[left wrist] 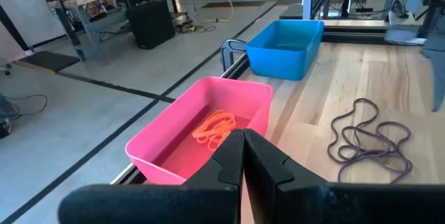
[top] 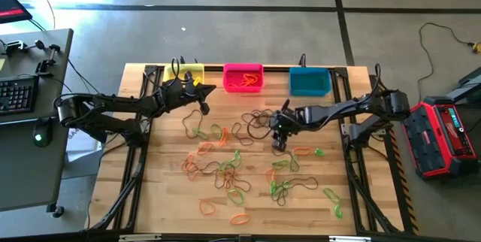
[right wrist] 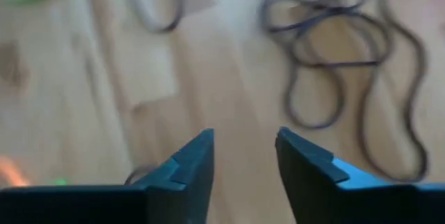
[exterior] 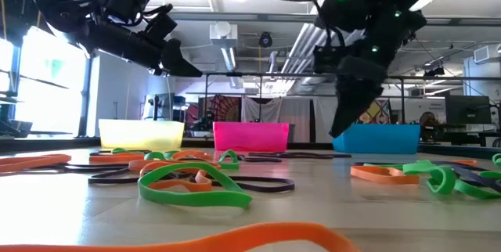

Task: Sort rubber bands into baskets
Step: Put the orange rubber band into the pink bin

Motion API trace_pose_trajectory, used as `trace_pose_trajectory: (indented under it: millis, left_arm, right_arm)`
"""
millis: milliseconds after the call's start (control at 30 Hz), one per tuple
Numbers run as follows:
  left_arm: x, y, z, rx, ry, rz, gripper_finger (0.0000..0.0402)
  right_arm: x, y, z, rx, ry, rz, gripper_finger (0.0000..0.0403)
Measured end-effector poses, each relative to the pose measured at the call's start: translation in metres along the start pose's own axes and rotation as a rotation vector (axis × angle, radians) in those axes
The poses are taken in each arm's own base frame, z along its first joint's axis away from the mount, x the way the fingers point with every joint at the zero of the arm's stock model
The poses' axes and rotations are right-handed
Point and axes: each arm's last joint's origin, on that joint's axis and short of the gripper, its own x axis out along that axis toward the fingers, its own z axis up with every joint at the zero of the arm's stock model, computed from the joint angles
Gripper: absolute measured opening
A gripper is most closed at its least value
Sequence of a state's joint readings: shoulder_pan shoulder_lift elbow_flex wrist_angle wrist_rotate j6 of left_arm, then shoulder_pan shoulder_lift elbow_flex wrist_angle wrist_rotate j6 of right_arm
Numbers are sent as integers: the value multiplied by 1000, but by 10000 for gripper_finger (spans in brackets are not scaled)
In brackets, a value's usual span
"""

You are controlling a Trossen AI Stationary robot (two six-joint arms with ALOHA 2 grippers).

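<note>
Green, orange and dark rubber bands lie scattered flat on the wooden table. At the far edge stand three baskets: yellow, pink and teal. Orange bands lie in the pink basket. My left gripper hovers shut, nothing between its fingers, between the yellow and pink baskets, clear of the table. My right gripper is open and slants down above bare wood, just short of a tangle of dark bands near the table's middle.
Dark bands lie on the wood in front of the pink and teal baskets. Black frame rails run along the table's left and right sides. A desk with a keyboard stands off to the left, a red and black device to the right.
</note>
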State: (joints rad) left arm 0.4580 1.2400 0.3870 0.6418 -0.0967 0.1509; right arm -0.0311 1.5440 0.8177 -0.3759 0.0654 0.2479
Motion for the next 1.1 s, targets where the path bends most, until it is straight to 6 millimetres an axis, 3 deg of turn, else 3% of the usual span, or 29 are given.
trace_pose_trajectory:
  millis: [300,533,767,1100]
  left_arm:
    - [0,0,0,-24,-1,-9,1]
    - [0,-1,0,-26,-2,-18,0]
    - [0,-1,0,-18,0,-18,0]
    - [0,-1,0,-16,-2,-18,0]
  right_arm:
    - [-3,14,-22,-98,185,-2,212]
    - [-5,11,-30,-89,265,-44,212]
    - [-8,17,-37,-45,360,73,211]
    - [-13,29,-52,-182,445,19,211]
